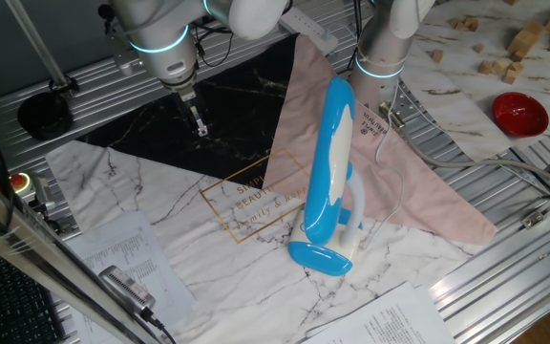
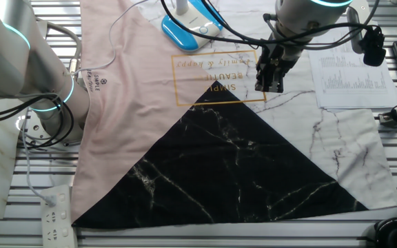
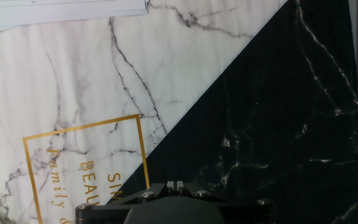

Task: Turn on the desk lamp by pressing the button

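Note:
The desk lamp is blue and white, with a long rounded head, a white curved neck and an oval blue base. It stands on the marble mat right of centre. In the other fixed view only its base shows, at the top. My gripper hangs above the black part of the mat, well left of the lamp. It also shows in the other fixed view. In the hand view the fingertips touch each other, shut on nothing. The lamp's button does not show clearly.
The mat's white marble part lies under the lamp. A red bowl and wooden blocks sit at the far right. Printed sheets lie at the front. A second arm's base stands behind the lamp, with cables nearby.

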